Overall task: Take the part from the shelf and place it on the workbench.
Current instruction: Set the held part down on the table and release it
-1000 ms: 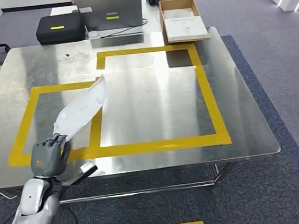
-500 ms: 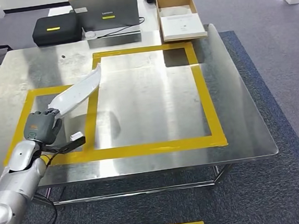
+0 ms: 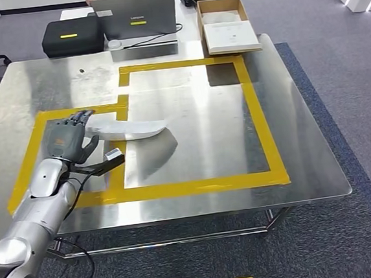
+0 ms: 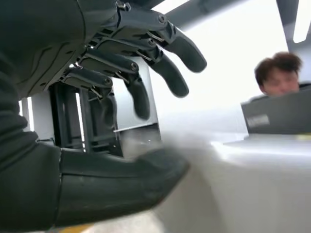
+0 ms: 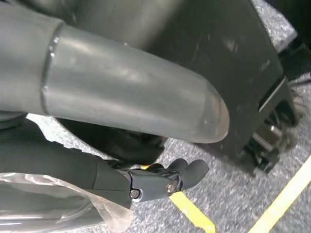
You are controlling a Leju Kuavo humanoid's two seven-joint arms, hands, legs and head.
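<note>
My left robot hand [image 3: 68, 140] has its fingers close together and partly curled, holding nothing, just beside the white part [image 3: 129, 129], which is in the air above the tabletop [image 3: 301, 135].

My right robot hand [image 5: 161, 182] is over the floor, holding nothing.

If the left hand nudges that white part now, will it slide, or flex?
The white part is long, thin and curved, so probably light and slightly flexible. It is still above the polished steel workbench, so it would not slide yet. The left robot hand beside it looks open.

Part [image 3: 131, 129] in the air above the workbench [image 3: 301, 135], just right of the left hand [image 3: 68, 139]. Behind the workbench: case [image 3: 72, 36] left, laptop [image 3: 138, 16] centre, cardboard box [image 3: 226, 25] right.
</note>
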